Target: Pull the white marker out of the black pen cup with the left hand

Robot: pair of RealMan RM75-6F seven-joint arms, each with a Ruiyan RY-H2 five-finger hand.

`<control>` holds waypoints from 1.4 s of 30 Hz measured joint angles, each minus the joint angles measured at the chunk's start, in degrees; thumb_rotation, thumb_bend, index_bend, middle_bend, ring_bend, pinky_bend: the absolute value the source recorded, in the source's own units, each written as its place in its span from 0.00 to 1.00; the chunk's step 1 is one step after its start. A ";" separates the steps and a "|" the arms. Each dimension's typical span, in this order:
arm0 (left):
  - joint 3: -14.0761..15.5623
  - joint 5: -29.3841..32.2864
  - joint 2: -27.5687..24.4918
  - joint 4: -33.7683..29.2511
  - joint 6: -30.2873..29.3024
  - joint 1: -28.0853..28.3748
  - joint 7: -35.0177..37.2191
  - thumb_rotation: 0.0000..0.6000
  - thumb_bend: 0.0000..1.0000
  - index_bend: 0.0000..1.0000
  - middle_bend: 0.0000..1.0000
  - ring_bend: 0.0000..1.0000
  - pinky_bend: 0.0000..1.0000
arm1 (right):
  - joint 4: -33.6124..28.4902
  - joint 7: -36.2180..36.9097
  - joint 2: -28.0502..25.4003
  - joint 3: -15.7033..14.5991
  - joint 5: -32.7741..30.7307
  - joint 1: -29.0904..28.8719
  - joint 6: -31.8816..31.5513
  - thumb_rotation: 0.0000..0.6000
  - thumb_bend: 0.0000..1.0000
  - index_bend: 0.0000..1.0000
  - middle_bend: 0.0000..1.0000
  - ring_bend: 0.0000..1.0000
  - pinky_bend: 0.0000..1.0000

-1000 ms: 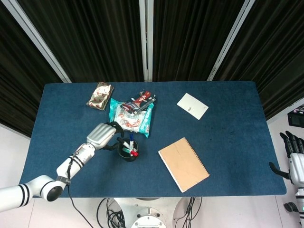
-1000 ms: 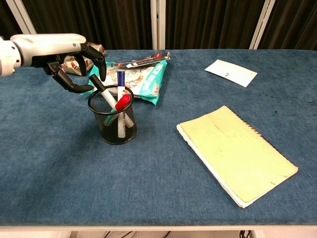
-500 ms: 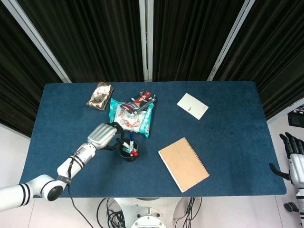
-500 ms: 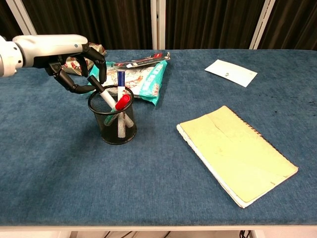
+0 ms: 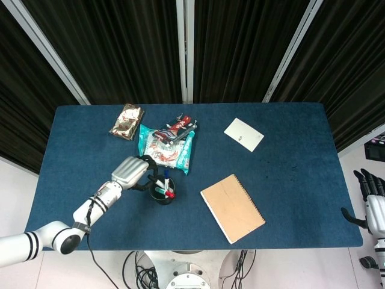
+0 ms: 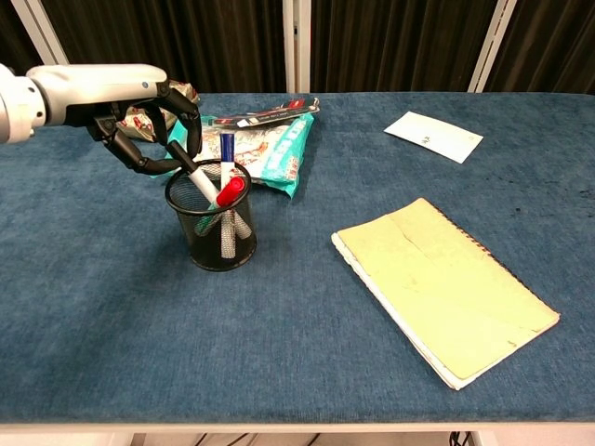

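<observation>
The black mesh pen cup [image 6: 212,232] stands on the blue table, left of centre; in the head view the cup [image 5: 162,192] sits just right of my left hand. A white marker [image 6: 202,188] with a black cap leans out of it to the upper left, beside a red-capped marker [image 6: 231,191] and a blue one [image 6: 227,150]. My left hand [image 6: 139,111] hovers at the cup's upper left, fingers curled around the black cap with the thumb below it. No firm grip shows. My right hand [image 5: 373,201] hangs off the table's right edge, fingers extended, holding nothing.
A tan spiral notebook [image 6: 446,288] lies to the right of the cup. A teal snack packet [image 6: 270,149] with a toothbrush pack on it lies right behind the cup. A foil packet [image 5: 126,120] lies at the back left, a white card [image 6: 433,136] at the back right.
My left hand has edged right toward the cup, and its fingers have curled closer around the white marker's black cap. The markers and cup have not moved.
</observation>
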State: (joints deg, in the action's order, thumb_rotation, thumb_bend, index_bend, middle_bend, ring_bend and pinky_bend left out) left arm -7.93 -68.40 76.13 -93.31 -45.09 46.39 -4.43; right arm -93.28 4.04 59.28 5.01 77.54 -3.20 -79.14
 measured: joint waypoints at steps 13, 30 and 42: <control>-0.16 0.39 -0.38 -0.85 -0.39 0.13 0.57 1.00 0.40 0.54 0.34 0.21 0.35 | -0.33 0.11 -0.27 0.03 -0.21 0.01 0.17 1.00 0.18 0.00 0.00 0.00 0.00; -2.80 -0.76 -12.71 -12.83 -1.77 -2.09 7.69 1.00 0.40 0.57 0.38 0.22 0.36 | -3.29 -0.38 -1.53 -0.16 1.82 0.46 -1.98 1.00 0.18 0.00 0.00 0.00 0.00; -2.82 -1.97 -22.31 -15.52 -10.67 -9.63 9.93 1.00 0.41 0.57 0.40 0.24 0.39 | -4.17 -2.32 -1.65 0.20 1.32 0.63 -2.74 1.00 0.18 0.00 0.00 0.00 0.00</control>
State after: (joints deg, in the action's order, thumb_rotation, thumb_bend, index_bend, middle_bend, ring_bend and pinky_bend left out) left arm -10.76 -70.37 53.83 -108.83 -55.76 36.76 5.50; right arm -97.44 1.72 57.62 5.22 78.87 -2.57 -81.88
